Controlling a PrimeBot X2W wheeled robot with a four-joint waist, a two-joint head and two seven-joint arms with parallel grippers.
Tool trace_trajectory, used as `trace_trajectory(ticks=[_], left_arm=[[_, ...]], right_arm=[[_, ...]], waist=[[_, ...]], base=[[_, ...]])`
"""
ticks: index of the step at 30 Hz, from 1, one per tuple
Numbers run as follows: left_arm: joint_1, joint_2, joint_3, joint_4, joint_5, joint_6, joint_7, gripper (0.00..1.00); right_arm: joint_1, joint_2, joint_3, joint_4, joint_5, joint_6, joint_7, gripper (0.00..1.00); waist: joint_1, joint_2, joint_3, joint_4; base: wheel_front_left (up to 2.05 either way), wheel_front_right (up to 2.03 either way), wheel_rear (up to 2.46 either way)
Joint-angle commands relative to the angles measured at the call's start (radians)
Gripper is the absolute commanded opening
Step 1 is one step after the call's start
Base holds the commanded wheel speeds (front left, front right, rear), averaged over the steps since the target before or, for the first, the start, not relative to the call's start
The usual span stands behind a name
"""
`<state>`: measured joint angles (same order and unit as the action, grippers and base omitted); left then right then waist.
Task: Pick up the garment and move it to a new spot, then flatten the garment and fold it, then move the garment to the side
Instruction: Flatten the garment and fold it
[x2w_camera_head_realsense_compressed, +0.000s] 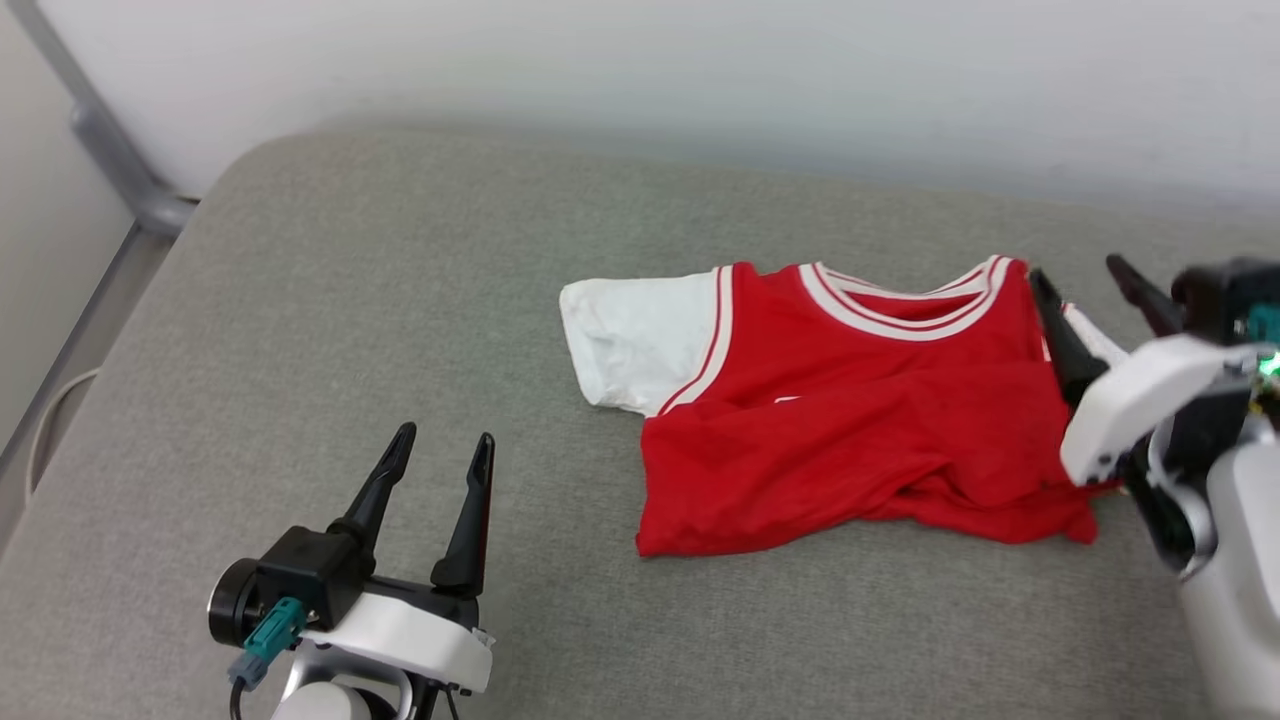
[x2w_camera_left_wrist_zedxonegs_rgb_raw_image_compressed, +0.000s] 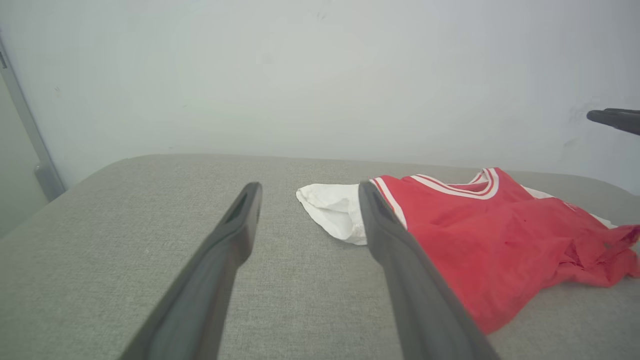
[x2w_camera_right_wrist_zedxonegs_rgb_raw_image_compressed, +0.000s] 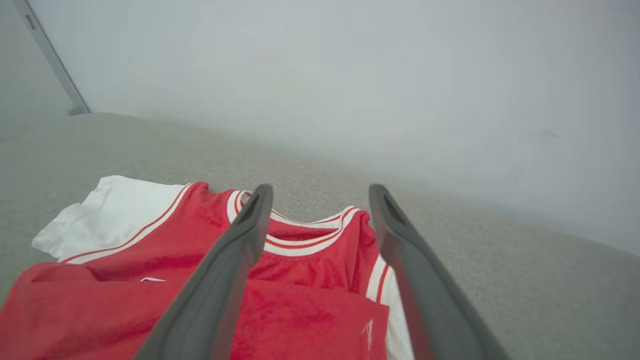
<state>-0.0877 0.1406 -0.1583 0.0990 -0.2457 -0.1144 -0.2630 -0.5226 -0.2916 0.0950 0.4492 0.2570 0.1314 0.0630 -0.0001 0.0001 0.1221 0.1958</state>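
1. Three views, head view first. The red shirt lies on the grey cushion, right of its middle. Its collar points toward the wall, and one white sleeve is spread flat on the robot's left. The lower part looks doubled up over the chest and bunches at the corner nearest the right arm.
2. In the same view, the left gripper hangs well apart from the shirt at the lower left, its fingers spread and empty. The right gripper sits at the shirt's right shoulder. Its fingers are spread too, one hovering over the red cloth with nothing pinched.
3. In the left wrist view, the left gripper points its spread fingers along the cushion toward the white sleeve. The shirt lies ahead and to the right.
4. In the right wrist view, the right gripper straddles the collar and right shoulder with spread fingers. A folded edge of the shirt crosses beneath them. The tips do not touch the cloth.
5. The step in hand seems to be flattening and folding.
   - The bunched corner should be smoothed out before any further fold, or the crease will set crooked.
   - Each gripper should pinch a matching edge, the left at the sleeve side and the right at the shoulder side.
   - Each pinch should take every layer meant to travel.
   - The two should lift only slightly and move together, since the soft cushion will likely drag on the cloth.
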Motion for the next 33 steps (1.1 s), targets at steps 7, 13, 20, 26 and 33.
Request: trace_trajectory(ticks=[7,13,20,26,33], left_arm=[[0.026,-0.009,0.013,-0.012,-0.017,-0.004,-0.003,1.00],[0.048,-0.005,0.011,0.015,-0.030,-0.007,-0.003,1.00],[0.007,0.011,0.007,0.055,-0.052,-0.006,0.049,1.00],[-0.097,0.028,0.017,0.092,-0.121,-0.003,0.263,1.00],[-0.292,0.081,0.015,0.106,-0.168,0.028,0.615,1.00]], right_arm=[[0.226,0.091,-0.092,-0.179,-0.016,-0.001,-0.107,1.00],[0.370,0.181,-0.156,-0.297,-0.044,-0.001,-0.136,1.00],[0.424,0.216,-0.176,-0.388,-0.071,-0.001,-0.116,1.00],[0.427,0.224,-0.182,-0.442,-0.097,-0.001,-0.091,1.00],[0.413,0.226,-0.182,-0.473,-0.108,-0.001,-0.085,1.00]], waist=[[0.0001,-0.0001,-0.033,-0.051],[0.0001,-0.0001,-0.038,-0.077],[0.0001,-0.0001,-0.009,-0.115],[0.0001,-0.0001,0.050,-0.154],[0.0001,-0.0001,0.122,-0.183]], base=[[0.00,0.00,0.00],[0.00,0.00,0.00],[0.00,0.00,0.00],[0.00,0.00,0.00],[0.00,0.00,0.00]])
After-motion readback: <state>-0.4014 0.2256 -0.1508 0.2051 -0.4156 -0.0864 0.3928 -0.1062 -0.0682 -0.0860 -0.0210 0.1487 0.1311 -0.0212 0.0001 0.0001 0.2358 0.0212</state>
